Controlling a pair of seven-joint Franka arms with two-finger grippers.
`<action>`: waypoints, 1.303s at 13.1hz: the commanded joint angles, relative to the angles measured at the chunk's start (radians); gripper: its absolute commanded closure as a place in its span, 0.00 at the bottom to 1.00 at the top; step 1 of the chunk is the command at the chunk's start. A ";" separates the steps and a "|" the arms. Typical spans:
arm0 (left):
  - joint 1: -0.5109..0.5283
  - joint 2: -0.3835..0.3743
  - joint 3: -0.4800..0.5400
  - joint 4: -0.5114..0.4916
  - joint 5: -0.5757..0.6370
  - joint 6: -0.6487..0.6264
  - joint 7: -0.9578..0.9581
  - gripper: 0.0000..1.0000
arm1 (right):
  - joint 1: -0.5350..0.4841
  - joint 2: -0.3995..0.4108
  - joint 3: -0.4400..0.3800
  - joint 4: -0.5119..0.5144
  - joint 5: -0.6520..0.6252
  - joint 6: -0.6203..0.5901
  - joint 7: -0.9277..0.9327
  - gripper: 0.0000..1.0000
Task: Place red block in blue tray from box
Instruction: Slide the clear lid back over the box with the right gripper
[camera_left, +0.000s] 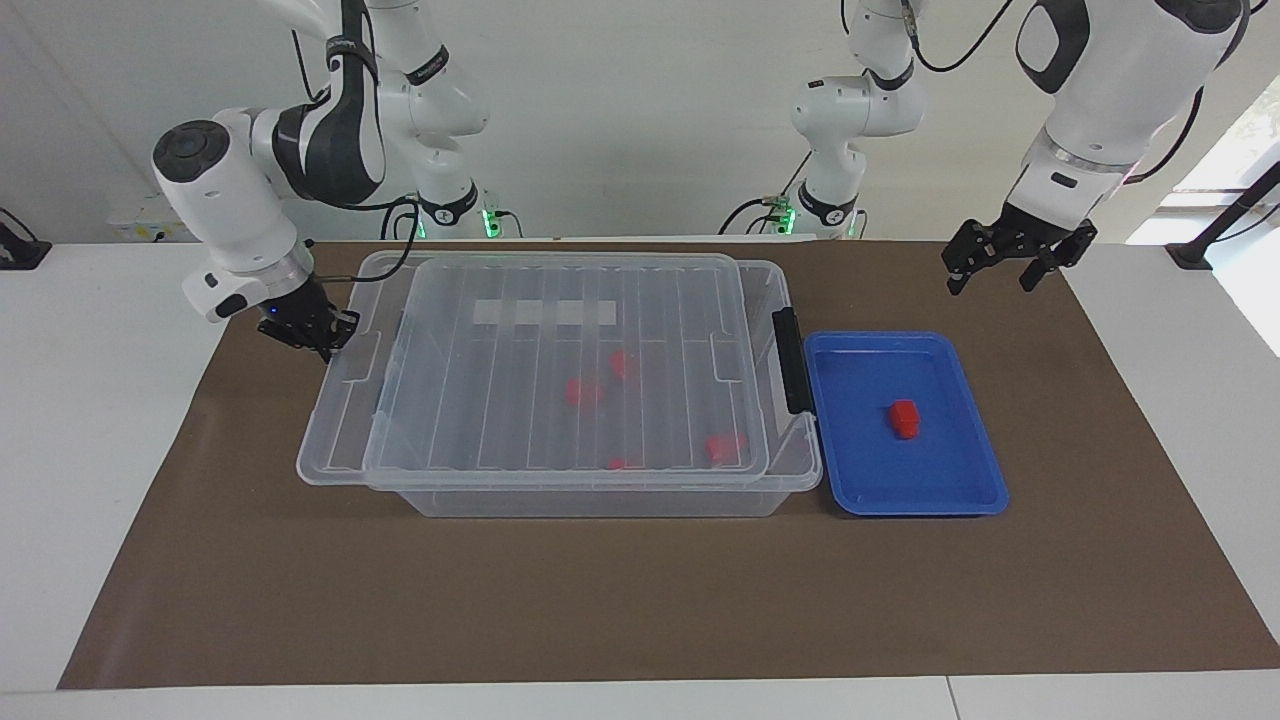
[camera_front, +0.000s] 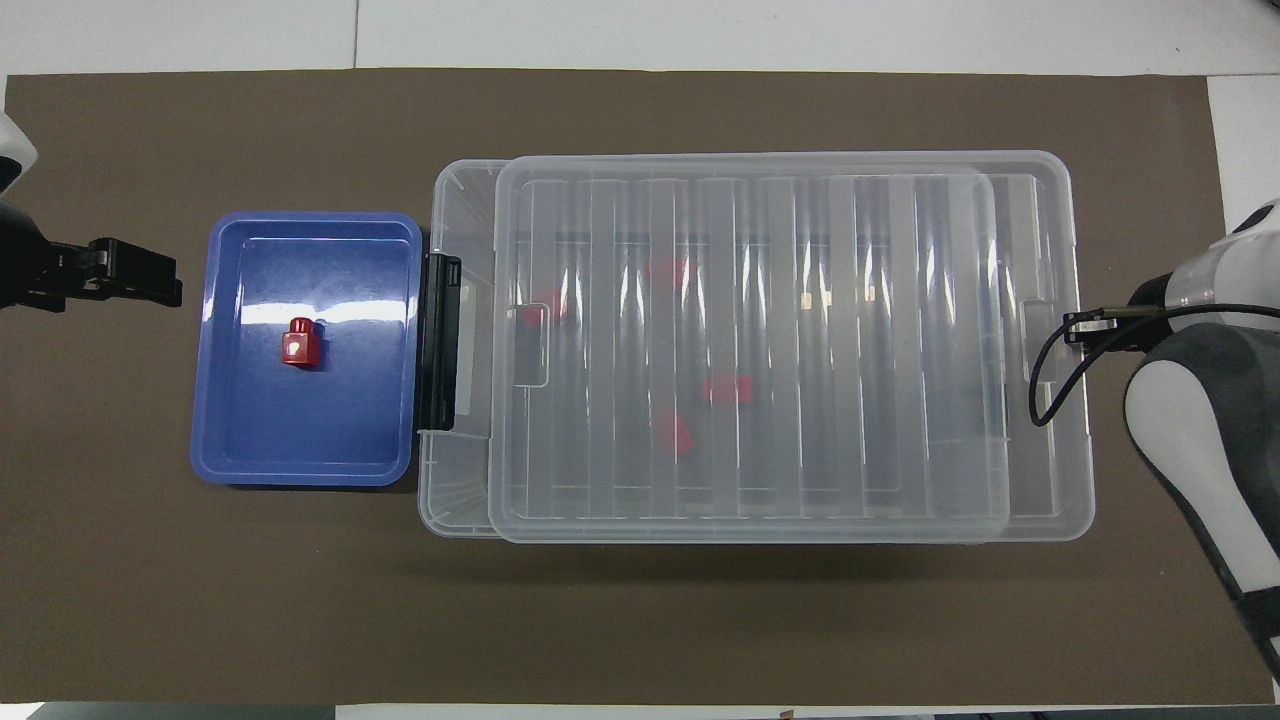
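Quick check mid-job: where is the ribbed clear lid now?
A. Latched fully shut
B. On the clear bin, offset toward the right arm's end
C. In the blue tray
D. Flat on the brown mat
B: the ribbed clear plastic lid overhangs the large clear storage bin at the right pincer.

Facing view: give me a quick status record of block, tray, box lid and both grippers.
red block: lying in the blue tray, apart from its rim
blue tray: on the mat beside the box's black latch end, toward the left arm's end of the table
box: lid on top but overhanging the end toward the right arm; other red pieces inside
right gripper: at the lid's overhanging end
left gripper: open, empty, waiting over the mat near the tray
task: block already in tray
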 joint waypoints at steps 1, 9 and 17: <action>0.011 -0.026 -0.002 -0.023 -0.010 -0.008 0.007 0.00 | 0.014 -0.014 0.005 -0.026 0.019 0.029 0.041 1.00; 0.011 -0.026 -0.002 -0.023 -0.010 -0.008 0.007 0.00 | 0.014 -0.015 0.032 -0.027 0.030 0.029 0.073 1.00; 0.011 -0.026 -0.002 -0.023 -0.010 -0.008 0.007 0.00 | 0.016 -0.017 0.048 -0.027 0.031 0.030 0.090 1.00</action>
